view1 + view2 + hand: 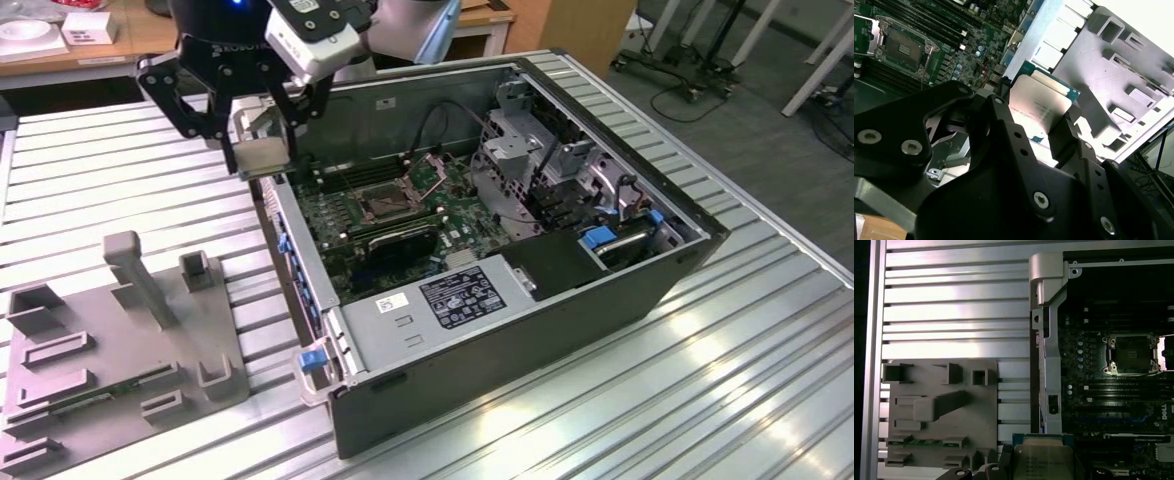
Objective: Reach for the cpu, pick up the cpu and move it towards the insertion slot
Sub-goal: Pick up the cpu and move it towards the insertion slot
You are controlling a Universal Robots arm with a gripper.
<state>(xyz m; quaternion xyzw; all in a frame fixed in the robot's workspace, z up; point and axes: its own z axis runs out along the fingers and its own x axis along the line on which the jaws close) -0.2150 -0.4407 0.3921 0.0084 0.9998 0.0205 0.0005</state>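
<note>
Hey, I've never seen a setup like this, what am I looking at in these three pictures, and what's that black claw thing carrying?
The black claw is the gripper at the end of a robot arm. One picture is taken from a camera standing off the arm; the other two come from cameras riding near the arm's wrist, so they look down past the gripper.

On the ribbed metal table lies an open computer case with its green circuit board exposed. Beside it, on the exterior view's left, sits a grey fixture plate with upright blocks.

The gripper is shut on the cpu, a thin square chip with a pale metal face, seen in both wrist views. It hangs above the case's edge, between the plate and the board. The insertion slot, a square metal-framed socket with a dark centre, sits on the board with nothing in it.
</note>
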